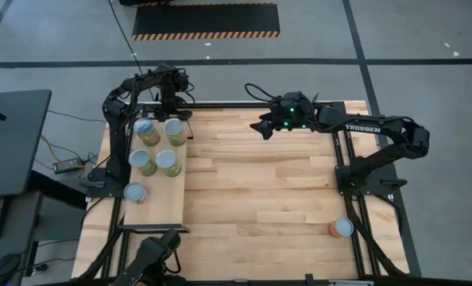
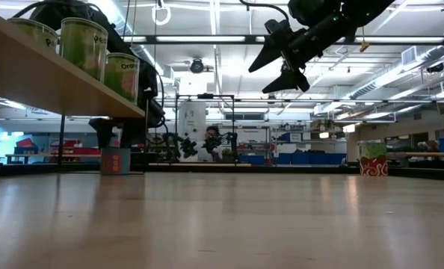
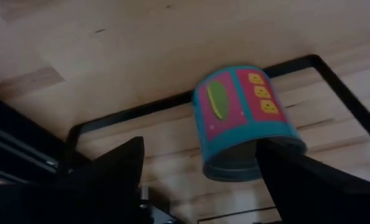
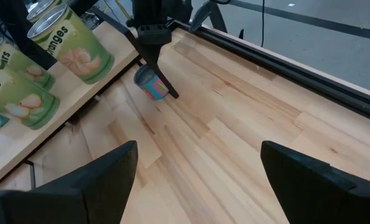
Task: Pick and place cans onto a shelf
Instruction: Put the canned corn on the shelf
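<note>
The shelf, a pale board on a black frame, runs along the table's left side with several green-labelled cans standing on it. A pink-and-teal can stands upright on the table by the shelf's far end. My left gripper is open over it, pointing steeply down, one finger across its top rim. In the low view the fingertips end just above this can. My right gripper is open and hangs high over the table's far middle. An orange-red can stands near the right front.
The shelf's black frame leg stands right behind the pink-and-teal can, and the shelf board overhangs beside it. Bare wood tabletop stretches between the shelf and the right arm's base.
</note>
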Action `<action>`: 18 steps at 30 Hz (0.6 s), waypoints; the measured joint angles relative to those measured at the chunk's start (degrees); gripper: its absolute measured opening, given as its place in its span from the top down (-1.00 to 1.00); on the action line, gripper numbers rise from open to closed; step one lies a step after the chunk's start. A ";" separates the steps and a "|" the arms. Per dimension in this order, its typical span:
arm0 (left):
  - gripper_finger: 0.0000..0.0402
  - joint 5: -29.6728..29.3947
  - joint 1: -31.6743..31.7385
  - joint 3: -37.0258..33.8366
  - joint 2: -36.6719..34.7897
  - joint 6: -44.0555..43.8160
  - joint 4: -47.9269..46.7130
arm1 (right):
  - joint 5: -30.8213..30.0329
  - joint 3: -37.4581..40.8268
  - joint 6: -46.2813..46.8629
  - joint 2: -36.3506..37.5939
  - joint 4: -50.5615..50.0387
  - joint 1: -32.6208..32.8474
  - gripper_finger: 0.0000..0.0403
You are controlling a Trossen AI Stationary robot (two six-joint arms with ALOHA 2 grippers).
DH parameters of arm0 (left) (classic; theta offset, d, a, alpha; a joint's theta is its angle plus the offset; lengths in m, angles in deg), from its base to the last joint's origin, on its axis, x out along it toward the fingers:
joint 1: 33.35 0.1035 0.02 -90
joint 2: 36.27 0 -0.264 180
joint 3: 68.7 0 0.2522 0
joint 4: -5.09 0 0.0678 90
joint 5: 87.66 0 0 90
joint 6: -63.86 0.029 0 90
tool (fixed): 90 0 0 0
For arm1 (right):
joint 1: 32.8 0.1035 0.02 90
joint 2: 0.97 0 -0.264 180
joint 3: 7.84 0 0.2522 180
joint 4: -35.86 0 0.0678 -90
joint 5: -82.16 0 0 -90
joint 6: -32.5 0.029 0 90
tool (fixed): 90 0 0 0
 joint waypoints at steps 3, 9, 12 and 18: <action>-0.57 2.17 -0.13 0.00 0.00 -0.36 -0.33 | -0.04 0.00 0.00 0.00 0.00 0.00 -0.73; -0.57 1.98 -0.35 0.00 0.00 -1.25 0.92 | -0.64 0.00 0.00 0.00 0.02 0.00 -0.73; -0.57 1.51 -0.35 0.00 0.00 -1.20 0.74 | -0.66 0.00 -0.02 0.00 0.00 0.00 -0.73; -0.57 -2.22 -0.15 0.00 0.00 -1.16 2.91 | -0.66 0.00 0.02 0.00 0.00 0.00 -0.73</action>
